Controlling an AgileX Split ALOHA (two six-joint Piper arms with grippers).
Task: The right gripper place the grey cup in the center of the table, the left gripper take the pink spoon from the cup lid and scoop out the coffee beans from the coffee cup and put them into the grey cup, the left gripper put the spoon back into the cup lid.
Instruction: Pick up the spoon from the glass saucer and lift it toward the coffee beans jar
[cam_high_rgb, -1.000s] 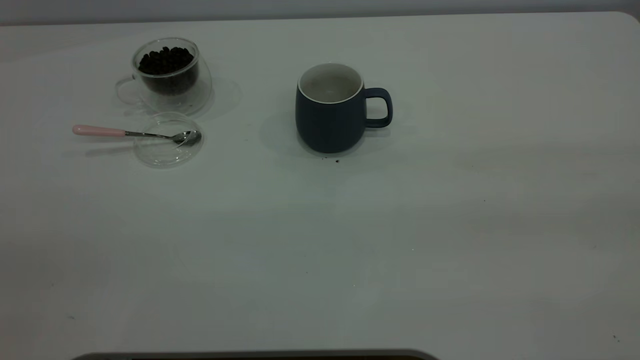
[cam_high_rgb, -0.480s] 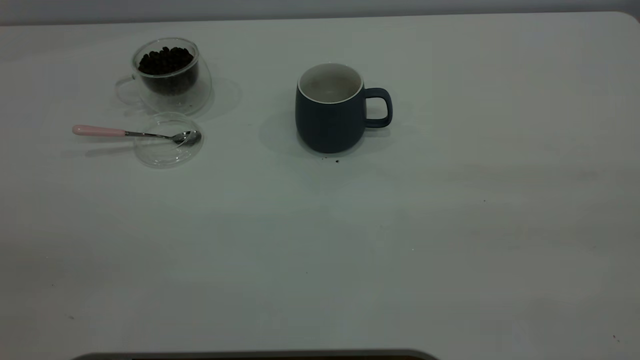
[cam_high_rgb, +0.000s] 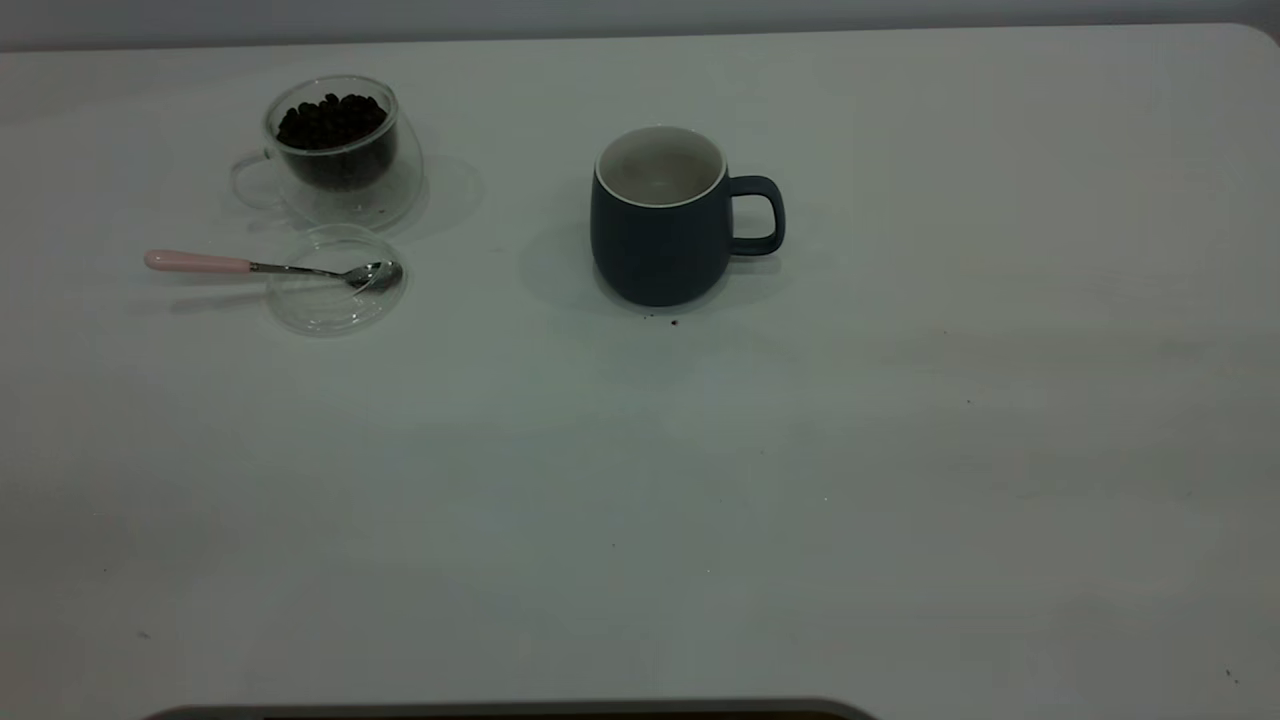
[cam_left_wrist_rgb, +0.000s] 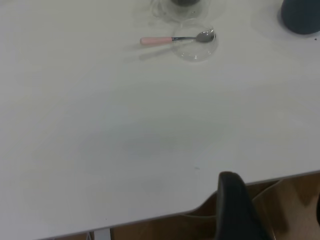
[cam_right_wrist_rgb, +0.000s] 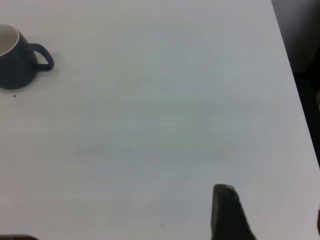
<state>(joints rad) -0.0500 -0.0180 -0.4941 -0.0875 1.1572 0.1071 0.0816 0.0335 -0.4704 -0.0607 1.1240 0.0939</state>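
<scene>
Your worktop holds the grey cup centrally, ready for beans. The coffee cup sits far left; just nearer, the cup lid cradles the pink spoon, handle overhanging left for grasping. Both end effectors are partly open.

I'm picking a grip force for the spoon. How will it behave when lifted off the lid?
The pink spoon looks stiff and light. Its shiny bowl rests on the cup lid, so it may slide or pivot, probably nudging that glass lid.
</scene>
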